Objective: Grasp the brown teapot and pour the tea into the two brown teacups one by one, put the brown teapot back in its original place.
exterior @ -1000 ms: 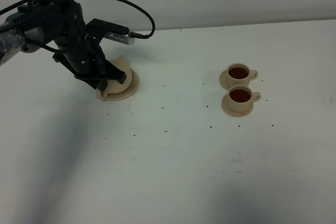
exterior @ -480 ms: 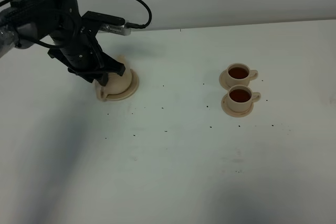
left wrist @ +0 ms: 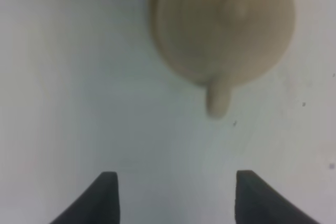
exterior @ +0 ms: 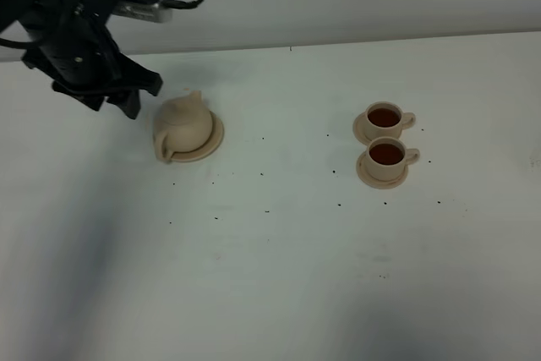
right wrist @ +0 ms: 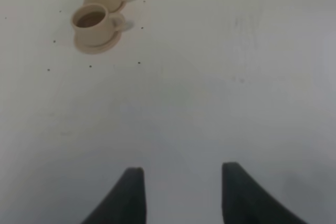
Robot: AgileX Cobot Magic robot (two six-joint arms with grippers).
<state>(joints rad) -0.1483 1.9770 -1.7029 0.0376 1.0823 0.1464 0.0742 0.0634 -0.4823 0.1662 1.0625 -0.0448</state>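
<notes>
White tabletop, matte and flecked with dark specks, fills every view. My left gripper (exterior: pixel 128 101) has let go of the brown teapot (exterior: pixel 183 123) and pulled up and away from it; its jaws now stand wide with nothing between them. That teapot, squat, smooth, pale tan ceramic, sits upright on its round saucer (exterior: pixel 213 143). Well to the right of the teapot, the two brown teacups (exterior: pixel 385 137) hold dark tea on matching saucers, so I judge the task essentially finished. My right gripper (right wrist: pixel 181 190) hangs open and empty, apart from the cups.
</notes>
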